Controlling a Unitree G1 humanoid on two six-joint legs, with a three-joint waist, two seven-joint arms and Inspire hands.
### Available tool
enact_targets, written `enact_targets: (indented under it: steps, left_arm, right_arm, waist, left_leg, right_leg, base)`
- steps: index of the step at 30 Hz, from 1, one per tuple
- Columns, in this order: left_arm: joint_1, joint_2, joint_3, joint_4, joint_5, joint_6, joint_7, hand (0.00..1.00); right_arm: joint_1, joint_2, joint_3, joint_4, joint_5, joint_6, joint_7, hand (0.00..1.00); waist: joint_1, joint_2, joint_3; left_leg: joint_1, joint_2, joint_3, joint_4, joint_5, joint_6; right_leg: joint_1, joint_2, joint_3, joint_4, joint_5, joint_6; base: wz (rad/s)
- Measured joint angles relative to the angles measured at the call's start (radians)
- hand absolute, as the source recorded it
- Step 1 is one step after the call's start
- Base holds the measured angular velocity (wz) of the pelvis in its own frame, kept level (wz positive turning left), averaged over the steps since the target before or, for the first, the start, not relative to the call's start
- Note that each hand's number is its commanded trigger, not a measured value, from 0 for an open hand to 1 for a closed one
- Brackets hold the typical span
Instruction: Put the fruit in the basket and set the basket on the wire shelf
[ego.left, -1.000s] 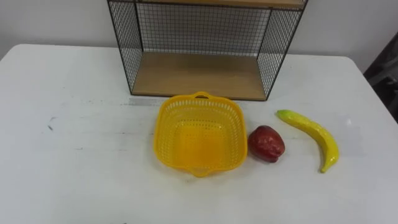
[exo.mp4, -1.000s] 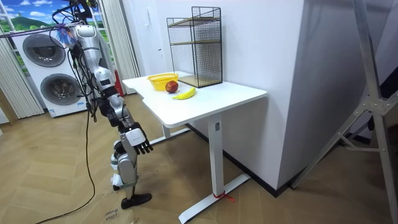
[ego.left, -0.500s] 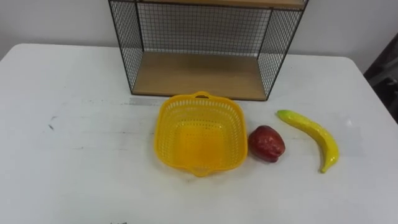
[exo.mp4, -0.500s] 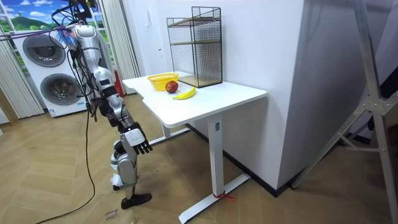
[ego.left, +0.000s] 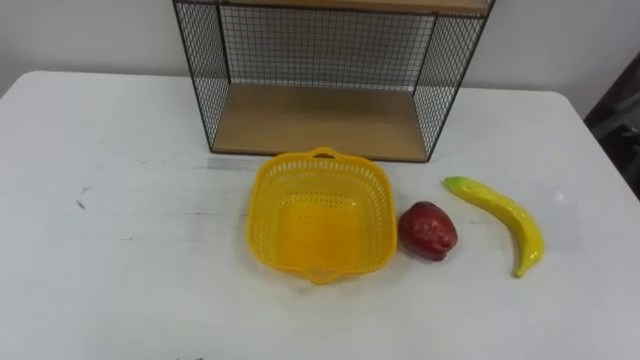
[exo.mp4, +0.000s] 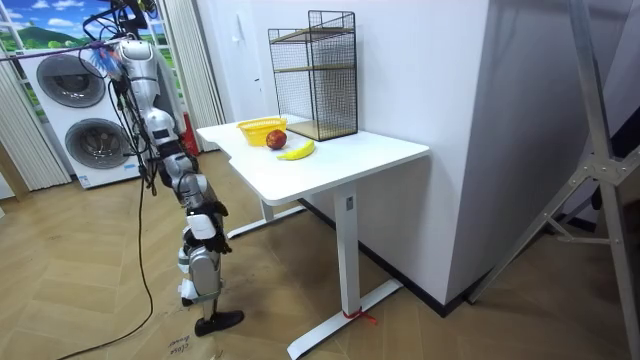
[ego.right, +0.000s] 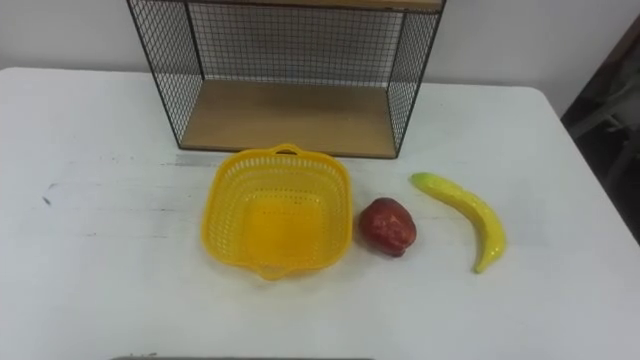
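1. Right hand (exo.mp4: 206, 213) hung low beside the table (ego.left: 120, 250); spread or curled, I could not tell.
2. Basket (ego.left: 320, 215) sat empty; apple (ego.left: 428, 230) just right of it, banana (ego.left: 505, 222) farther right, wire shelf (ego.left: 320, 110) just behind.
3. Judged: fruit-loading not begun; the next move called for a reach to the apple.

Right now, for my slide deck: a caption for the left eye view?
Empty basket before the wire shelf; apple and banana on the table beside it.

Bright, even light falls from above on my white table (ego.left: 120, 250), which glows pale across the frame. The yellow basket (ego.left: 320, 215), red apple (ego.left: 428, 231) and banana (ego.left: 500, 222) throw only faint, soft shadows tight against their lower edges. In the room view, the floor (exo.mp4: 120, 300) beneath the table lies in soft shade.
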Motion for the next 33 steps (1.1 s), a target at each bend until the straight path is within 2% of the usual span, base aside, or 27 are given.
enact_targets:
  steps: [4, 7, 11, 14, 17, 19, 22, 24, 25, 27, 29, 30, 33]
  left_arm:
    - [0.017, 0.002, 0.047, 0.000, -0.022, -0.019, 0.027, 0.00]
    - [0.024, 0.009, 0.080, -0.002, -0.057, -0.029, 0.044, 0.00]
    - [0.035, 0.025, 0.113, -0.022, -0.055, -0.030, 0.048, 0.00]
    - [0.056, 0.035, 0.114, -0.050, -0.052, -0.032, 0.074, 0.00]
    - [0.072, 0.044, 0.114, -0.085, -0.052, -0.033, 0.085, 0.00]
    - [0.077, 0.045, 0.116, -0.106, -0.052, -0.035, 0.085, 0.00]
    - [0.076, 0.042, 0.112, -0.114, -0.048, -0.038, 0.084, 0.00]
    - [0.073, 0.044, 0.112, -0.130, -0.044, -0.049, 0.085, 0.00]
    - [0.074, 0.044, 0.110, -0.136, -0.044, -0.049, 0.085, 0.00]
    - [0.085, 0.045, 0.085, -0.167, -0.045, -0.049, 0.085, 0.00]
    - [0.082, 0.045, 0.057, -0.170, -0.044, -0.049, 0.084, 0.00]
    - [0.082, 0.045, 0.048, -0.169, -0.044, -0.051, 0.083, 0.00]
    - [0.085, 0.055, 0.030, -0.161, -0.045, -0.051, 0.081, 0.00]
  right_arm:
    - [0.005, -0.003, -0.153, -0.008, 0.167, 0.000, -0.074, 0.00]
    - [-0.002, -0.012, -0.315, -0.025, 0.338, 0.000, -0.177, 0.00]
    - [-0.005, -0.020, -0.460, -0.143, 0.401, 0.000, -0.294, 0.00]
    - [-0.029, -0.054, -0.535, -0.280, 0.403, -0.020, -0.419, 0.00]
    - [-0.036, -0.078, -0.560, -0.450, 0.396, -0.060, -0.535, 0.00]
    - [-0.044, -0.081, -0.573, -0.615, 0.330, -0.068, -0.628, 0.00]
    - [-0.052, -0.081, -0.562, -0.812, 0.237, -0.072, -0.721, 0.00]
    - [-0.059, -0.088, -0.561, -0.967, 0.123, -0.097, -0.775, 0.00]
    - [-0.060, -0.092, -0.558, -0.995, 0.089, -0.102, -0.785, 0.00]
    - [-0.054, -0.108, -0.514, -1.098, -0.016, -0.119, -0.815, 0.00]
    - [-0.052, -0.119, -0.476, -1.173, -0.083, -0.120, -0.824, 0.00]
    - [-0.051, -0.127, -0.447, -1.203, -0.128, -0.123, -0.820, 0.00]
    - [-0.050, -0.131, -0.402, -1.243, -0.242, -0.123, -0.796, 0.00]
  waist:
    - [-0.038, -0.001, 0.0001]
    - [-0.070, -0.007, -0.0015]
    - [-0.092, -0.017, -0.0006]
    - [-0.109, -0.023, -0.0004]
    - [-0.114, -0.035, -0.0067]
    - [-0.111, -0.039, -0.0033]
    - [-0.102, -0.040, -0.0027]
    - [-0.101, -0.046, -0.0017]
    - [-0.099, -0.043, 0.0006]
    - [-0.084, -0.052, 0.0047]
    - [-0.074, -0.043, 0.0026]
    - [-0.074, -0.040, 0.0060]
    - [-0.065, -0.041, 0.0047]
  left_leg:
    - [0.001, 0.001, 0.004, 0.003, 0.000, 0.000]
    - [0.012, 0.000, 0.004, 0.002, 0.000, 0.000]
    - [0.017, -0.002, 0.002, 0.003, 0.000, 0.000]
    - [0.013, -0.006, 0.004, 0.001, 0.001, 0.002]
    - [0.001, -0.007, 0.002, 0.000, 0.002, 0.003]
    - [-0.003, -0.008, 0.004, -0.001, 0.004, 0.004]
    - [-0.010, -0.008, 0.009, -0.002, 0.004, 0.004]
    - [-0.017, -0.009, 0.009, -0.002, 0.004, 0.004]
    - [-0.017, -0.009, 0.009, -0.002, 0.004, 0.004]
    - [-0.019, -0.008, 0.016, -0.002, 0.004, 0.004]
    - [-0.025, -0.008, 0.022, -0.003, 0.004, 0.004]
    - [-0.027, -0.008, 0.022, -0.003, 0.004, 0.004]
    - [-0.026, -0.008, 0.023, -0.003, 0.004, 0.004]
  right_leg:
    - [-0.001, 0.000, 0.005, 0.010, -0.001, -0.001]
    - [0.001, -0.001, 0.010, 0.018, -0.003, -0.001]
    - [-0.007, -0.004, 0.017, 0.038, -0.016, -0.002]
    - [-0.022, -0.008, 0.022, 0.056, -0.023, 0.000]
    - [-0.035, -0.009, 0.022, 0.056, -0.022, 0.000]
    - [-0.045, -0.009, 0.024, 0.070, -0.021, 0.000]
    - [-0.055, -0.007, 0.033, 0.070, -0.021, 0.000]
    - [-0.055, -0.007, 0.032, 0.069, -0.021, 0.000]
    - [-0.055, -0.007, 0.032, 0.069, -0.020, 0.000]
    - [-0.060, -0.007, 0.033, 0.070, -0.020, 0.000]
    - [-0.070, -0.006, 0.042, 0.071, -0.019, 0.000]
    - [-0.072, -0.006, 0.042, 0.071, -0.017, 0.000]
    - [-0.072, -0.006, 0.042, 0.072, -0.017, 0.000]
  base:
    - [-0.03]
    - [-0.02]
    - [-0.02]
    - [-0.04]
    - [0.00]
    - [-0.03]
    - [-0.12]
    - [0.04]
    - [0.00]
    - [-0.06]
    - [-0.12]
    - [-0.06]
    - [0.00]
